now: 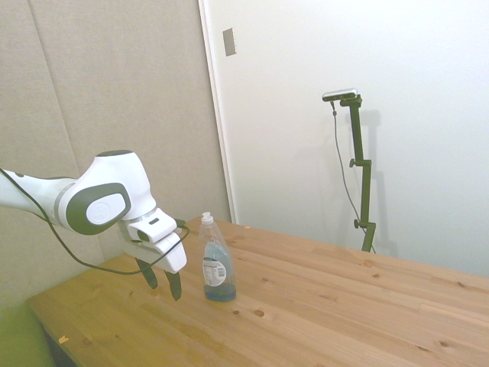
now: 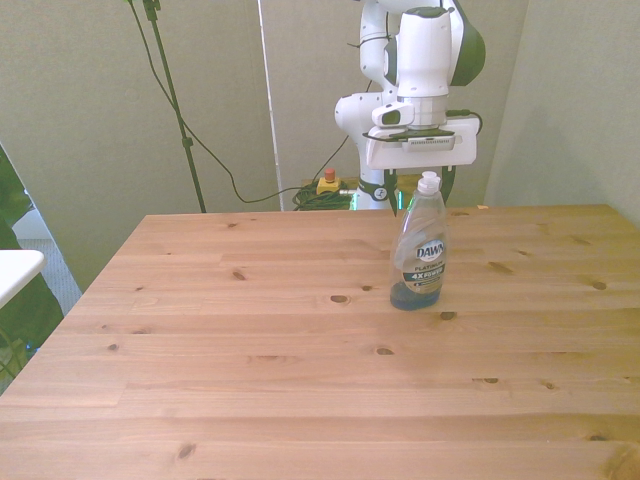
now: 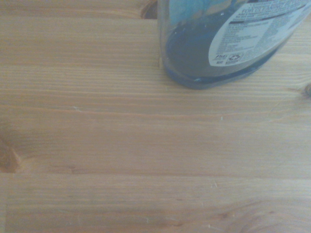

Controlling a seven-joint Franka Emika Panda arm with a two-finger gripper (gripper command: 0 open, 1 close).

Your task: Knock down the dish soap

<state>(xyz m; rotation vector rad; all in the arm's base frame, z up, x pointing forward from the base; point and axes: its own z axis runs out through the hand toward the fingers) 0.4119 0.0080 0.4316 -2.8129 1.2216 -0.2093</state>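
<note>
On the worktop, read from the side view's left, the white arm comes first, its gripper hanging low with dark fingers pointing down at the wood. They look fully spread, with a gap between them and nothing pinched. Just to their right stands the soap, upright on its base, white cap on top, blue liquid filling only the lower part. A narrow strip of bare wood separates fingers and bottle, so they are near but apart.

From the front view, the gripper sits behind the soap, which stands a little toward the front view's right of the worktop's middle, well clear of every edge. The wrist view shows only the bottle's base and back label close up, resting flat on the planks.

My judgement: the approach is the step in hand, and the knock itself is not yet done. The next move calls for a sideways sweep into the bottle's body. Contact high on the shoulders should tip it; a push near the heavy base might only slide it along the wood. Plenty of open worktop lies beyond for it to fall onto.
</note>
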